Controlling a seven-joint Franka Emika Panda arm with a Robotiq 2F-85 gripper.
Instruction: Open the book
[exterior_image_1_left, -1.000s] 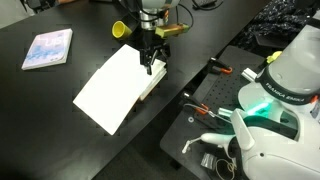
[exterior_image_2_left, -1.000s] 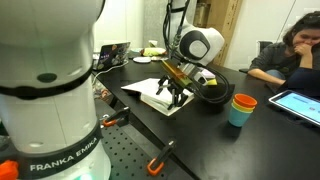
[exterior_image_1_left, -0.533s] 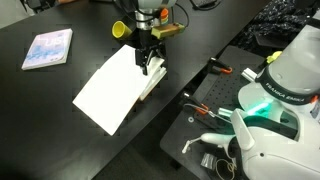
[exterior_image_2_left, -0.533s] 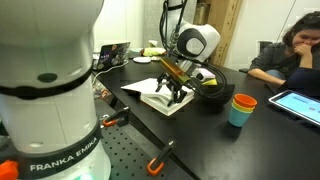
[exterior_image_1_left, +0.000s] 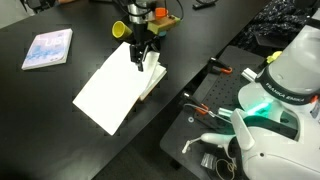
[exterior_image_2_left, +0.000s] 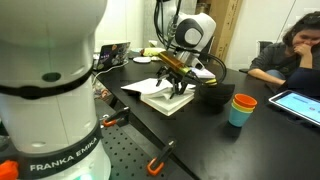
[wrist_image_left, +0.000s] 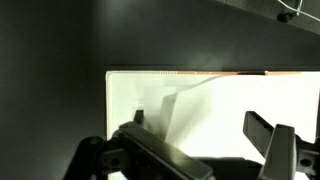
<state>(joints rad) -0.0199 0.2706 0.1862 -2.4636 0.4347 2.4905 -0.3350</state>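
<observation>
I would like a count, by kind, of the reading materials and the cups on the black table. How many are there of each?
Thick book: 1
Thin booklet: 1
Cups: 4, a yellow cup, and an orange and a yellow cup nested in a teal cup
Total: 6

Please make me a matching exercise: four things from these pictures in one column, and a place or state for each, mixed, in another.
1 thick rectangular book
2 thin light-blue-and-white booklet
3 stacked orange, yellow and teal cups
4 black Robotiq gripper

A above the book's edge
B beside a tablet
C open, white inside showing
D lying flat, alone

Pairs: 1-C, 2-D, 3-B, 4-A
</observation>
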